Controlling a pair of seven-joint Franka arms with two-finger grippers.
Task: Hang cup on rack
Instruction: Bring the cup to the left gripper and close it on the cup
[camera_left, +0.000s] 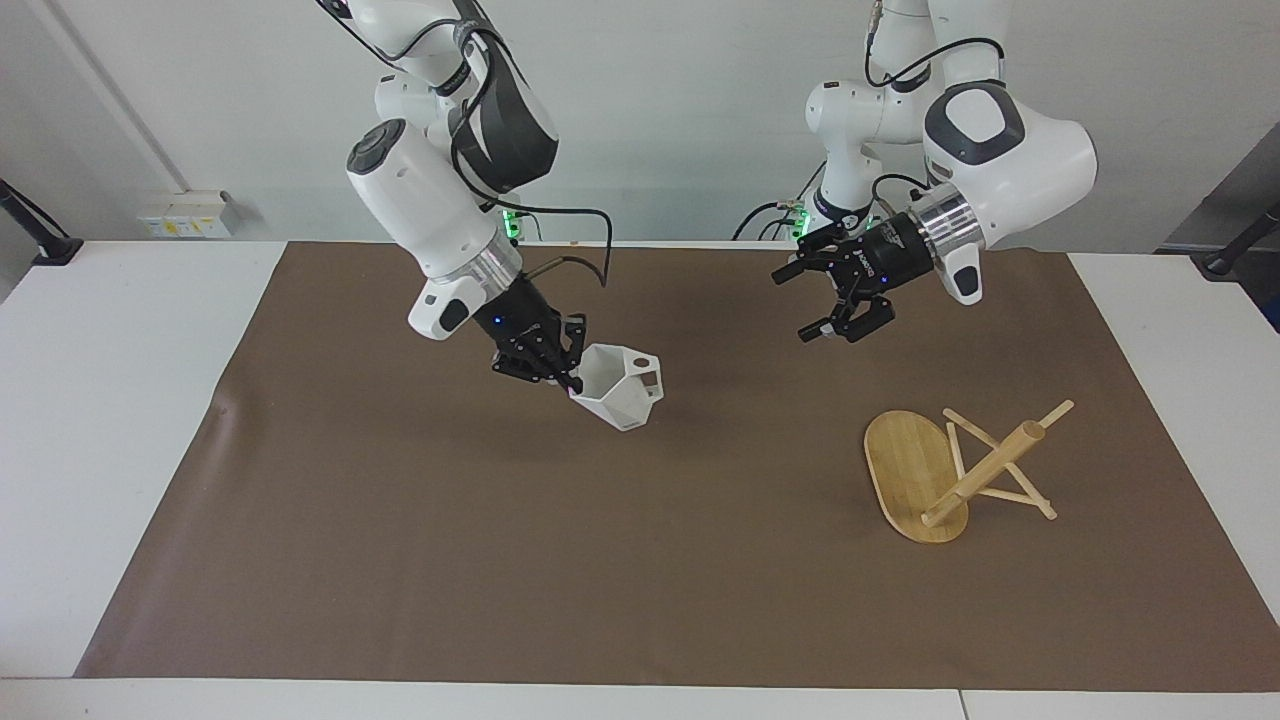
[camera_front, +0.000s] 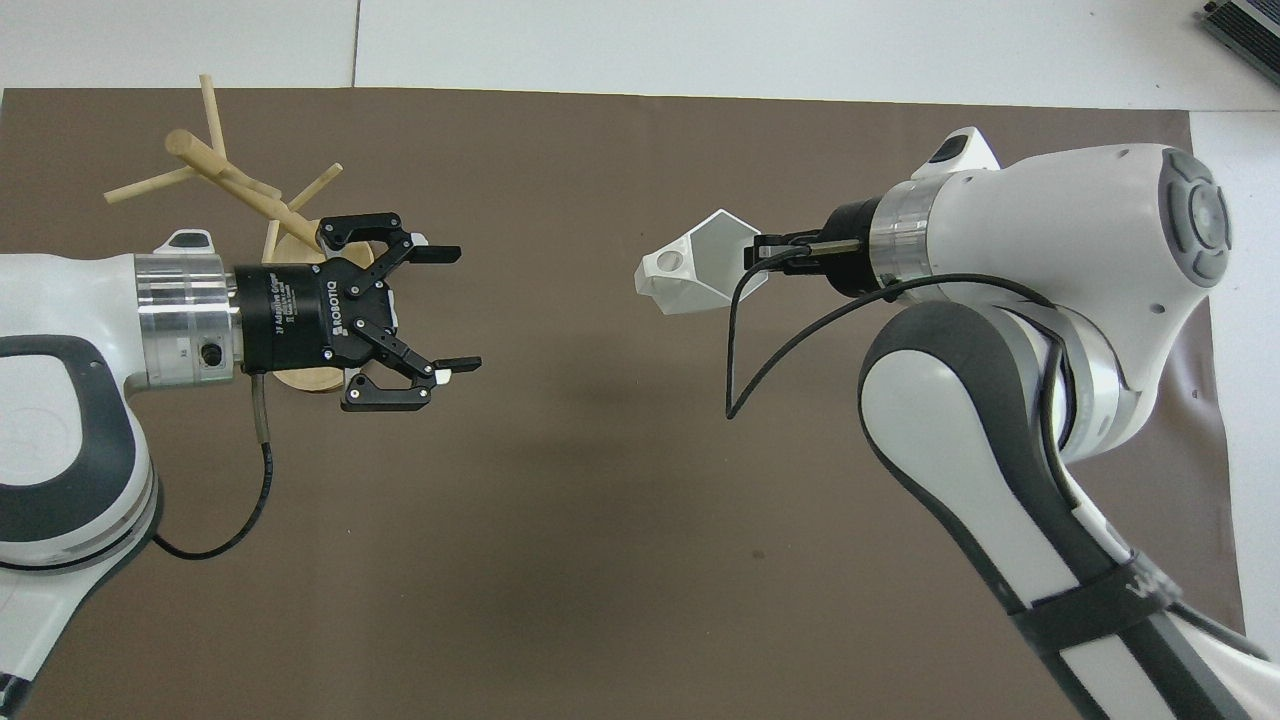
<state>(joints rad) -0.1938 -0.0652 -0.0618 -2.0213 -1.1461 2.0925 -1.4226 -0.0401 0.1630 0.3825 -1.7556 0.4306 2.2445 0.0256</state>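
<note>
While the faceted white cup is carried in the air over the middle of the brown mat, its rim is clamped between the closed fingers of the right gripper, with the blocky handle and its round hole turned toward the left arm's end of the table. A handover appears to be in preparation: the left gripper is held with its fingers spread apart, raised over the mat and facing the cup. For a good transfer, the cup's body should be presented squarely between those spread fingers, and the handle left free for a peg. The bamboo rack stands upright on its base toward the left arm's end, so it does not need to be righted before hanging. Wide open mat remains between the two grippers, and no edge is close.
</note>
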